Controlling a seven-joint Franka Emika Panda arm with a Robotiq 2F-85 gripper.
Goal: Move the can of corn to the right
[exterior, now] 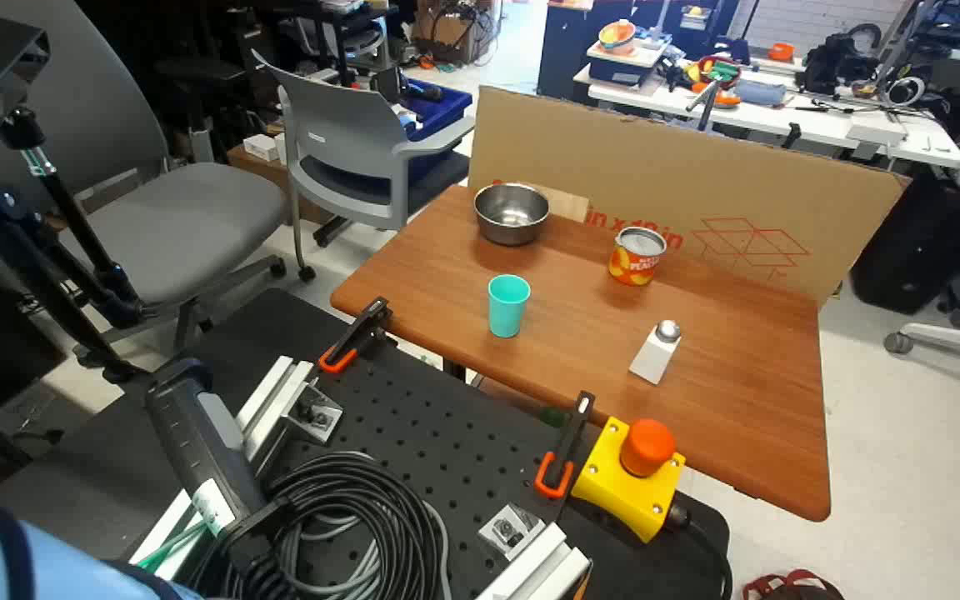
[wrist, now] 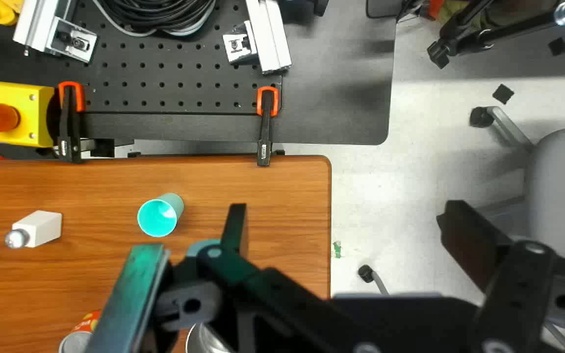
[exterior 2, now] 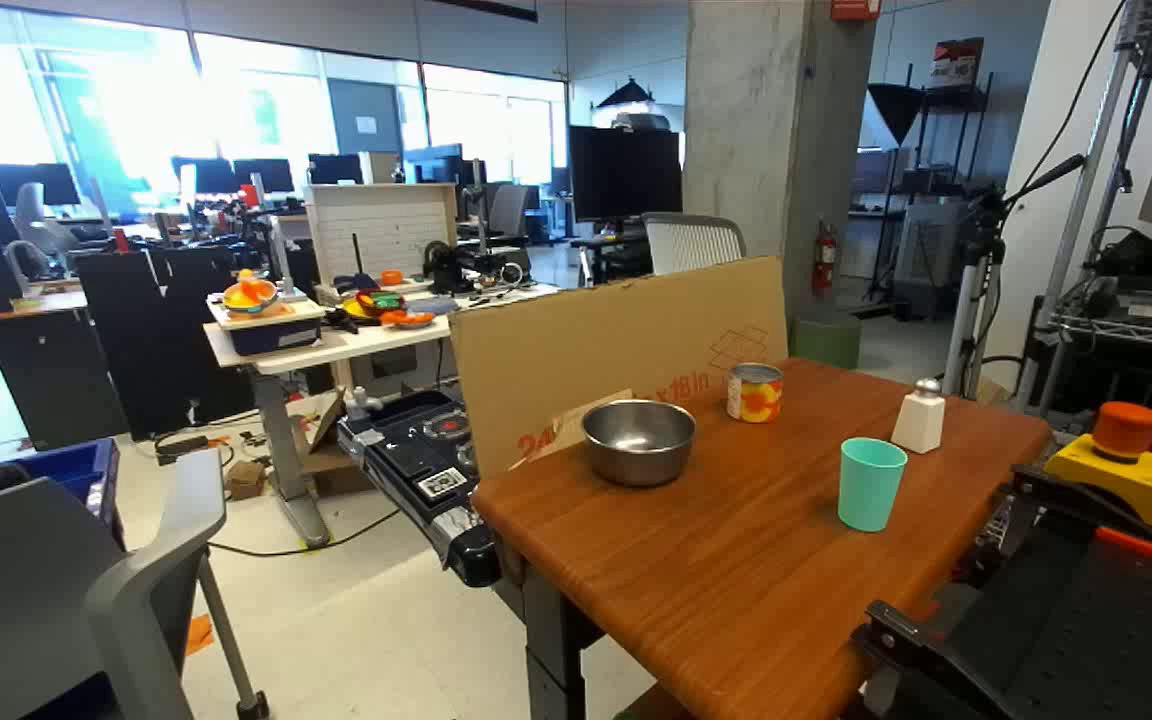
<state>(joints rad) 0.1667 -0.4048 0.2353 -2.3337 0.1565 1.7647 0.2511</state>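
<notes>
The can of corn [exterior: 637,258] is a short can with an orange-yellow label and a pale metal top. It stands upright near the cardboard at the table's back, right of the steel bowl, in both exterior views [exterior 2: 756,394]. In the wrist view the can [wrist: 85,326] shows at the bottom left, partly hidden behind gripper parts. My gripper [wrist: 345,208] is wide open with nothing between its fingers. It hangs high over the table's end, apart from the can, with table edge and floor visible between the fingers. It does not show in the exterior views.
A steel bowl [exterior: 512,215], a teal cup [exterior: 508,307] and a white shaker with a metal top [exterior: 657,353] stand on the wooden table [exterior: 747,400]. A cardboard sheet [exterior: 697,183] walls the back. Clamps [wrist: 265,125] and a yellow button box [exterior: 632,479] line the front edge.
</notes>
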